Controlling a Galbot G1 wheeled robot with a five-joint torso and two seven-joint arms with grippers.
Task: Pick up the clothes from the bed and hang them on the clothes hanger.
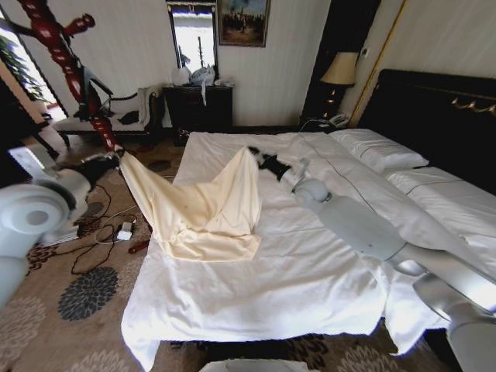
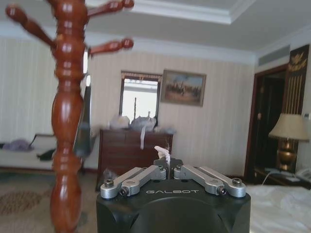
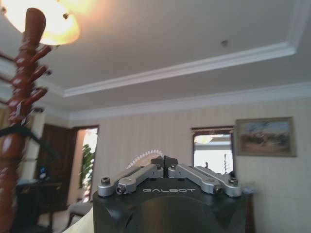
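- The left gripper is pinched tight on a small tuft of pale cloth that sticks up between its fingertips; in the head view it holds one corner of the garment just off the edge of the bed, near the foot of the coat stand.
- The right gripper is also pressed together on a thin frilled edge of cloth; in the head view it holds the other corner up over the middle of the bed.
- The garment, cream-yellow and silky, hangs stretched between the two grippers, raised at both ends and sagging between them. Its lower part lies spread on the white duvet near the bed's left edge.
- The bed is wide, with white bedding, white pillows near the black headboard, and a thin dark line across the duvet.
- The coat stand, of glossy dark-red turned wood with knob-ended pegs, rises just beside the left gripper, off the left side of the bed; it stands close in the left wrist view.
- Behind the bed are a dark dresser, a lamp and a framed picture on the wall.
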